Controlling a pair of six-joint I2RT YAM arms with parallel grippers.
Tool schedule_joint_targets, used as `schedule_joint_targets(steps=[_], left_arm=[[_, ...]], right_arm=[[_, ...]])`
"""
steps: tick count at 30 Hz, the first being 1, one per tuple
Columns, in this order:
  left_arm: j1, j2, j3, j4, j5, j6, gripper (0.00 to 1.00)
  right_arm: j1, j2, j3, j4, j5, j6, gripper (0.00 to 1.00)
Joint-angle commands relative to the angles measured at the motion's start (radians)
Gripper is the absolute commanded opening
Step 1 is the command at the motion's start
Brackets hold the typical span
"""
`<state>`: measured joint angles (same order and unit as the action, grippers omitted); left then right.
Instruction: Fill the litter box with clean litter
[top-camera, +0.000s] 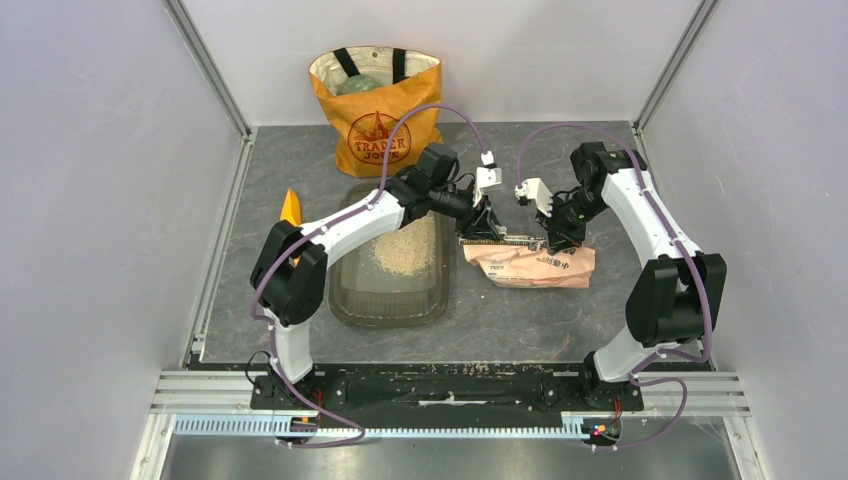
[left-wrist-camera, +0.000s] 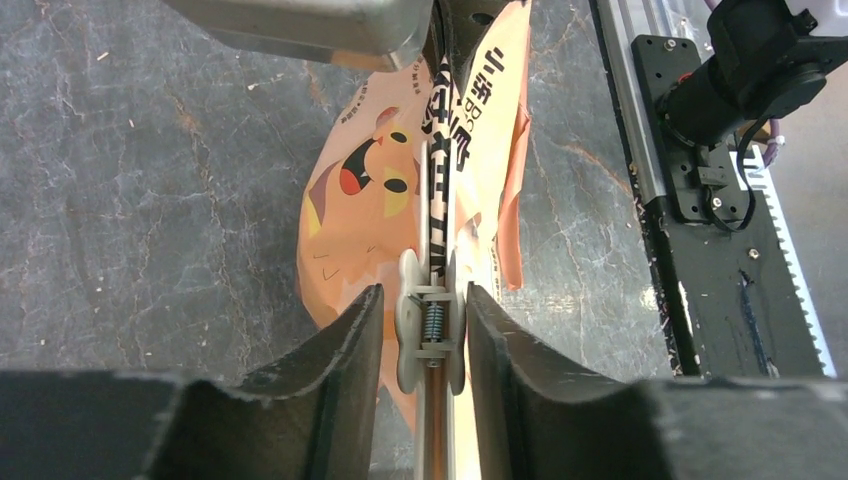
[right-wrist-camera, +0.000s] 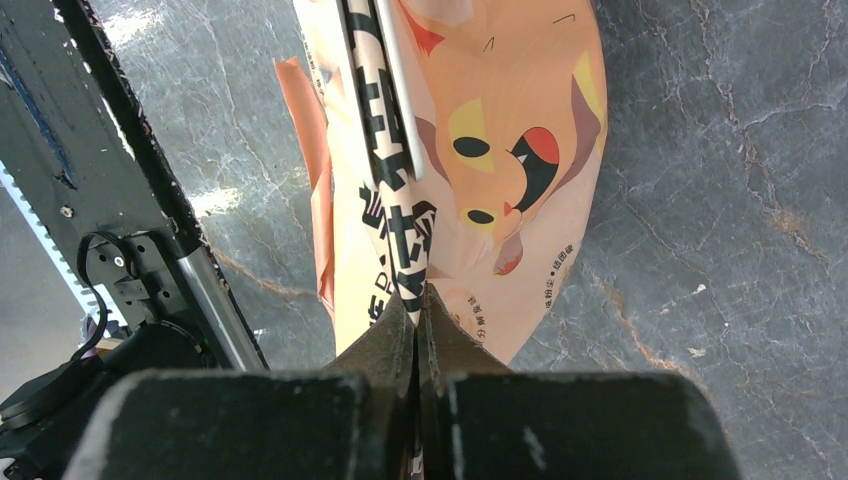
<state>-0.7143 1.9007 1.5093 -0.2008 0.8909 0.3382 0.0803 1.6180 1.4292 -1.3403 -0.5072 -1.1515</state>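
A grey, stone-patterned table (top-camera: 520, 320) carries everything. At its far edge, against the back wall, stands an orange tote bag (top-camera: 375, 130) with its mouth open upward. In front of it, left of the middle, sits the litter box (top-camera: 385, 315), a shallow smoky tray whose long side runs away from the arms. The left arm reaches across above it.

Just right of the box lies a crinkled pinkish printed bag (top-camera: 530, 265) with a cartoon animal face. Both arms meet over its top edge.

The right gripper (right-wrist-camera: 418, 310) has its fingers pressed together on the black-and-white strip along that edge, pinching the bag. The left gripper (left-wrist-camera: 425, 295) stands with its fingers parted, one on each side of the same edge. A narrow gap shows on one side.

The litter (top-camera: 405, 250), a pale sandy heap, lies inside the box around its middle, and the near end shows bare plastic.

An orange scoop (top-camera: 290, 208) lies left of the box, partly hidden by the left arm.

A small white spring clip (left-wrist-camera: 430, 335) sits on the bag's edge, between the left gripper's fingers.
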Motion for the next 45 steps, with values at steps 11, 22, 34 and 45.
schedule_joint_targets(steps=[11, 22, 34, 45], left_arm=[[-0.006, -0.043, -0.122, 0.299, 0.021, -0.177, 0.02], [-0.007, -0.013, -0.229, 0.492, -0.003, -0.256, 0.02], [-0.024, -0.011, -0.267, 0.431, -0.069, -0.095, 0.21], [-0.031, -0.064, -0.247, 0.350, -0.119, -0.017, 0.61]], right_arm=[[-0.010, -0.035, 0.054, -0.044, -0.014, 0.006, 0.00], [-0.011, -0.041, 0.059, -0.058, -0.030, 0.014, 0.00], [-0.011, -0.038, 0.062, -0.067, -0.036, 0.010, 0.00], [-0.013, -0.027, 0.069, -0.064, -0.016, 0.012, 0.00]])
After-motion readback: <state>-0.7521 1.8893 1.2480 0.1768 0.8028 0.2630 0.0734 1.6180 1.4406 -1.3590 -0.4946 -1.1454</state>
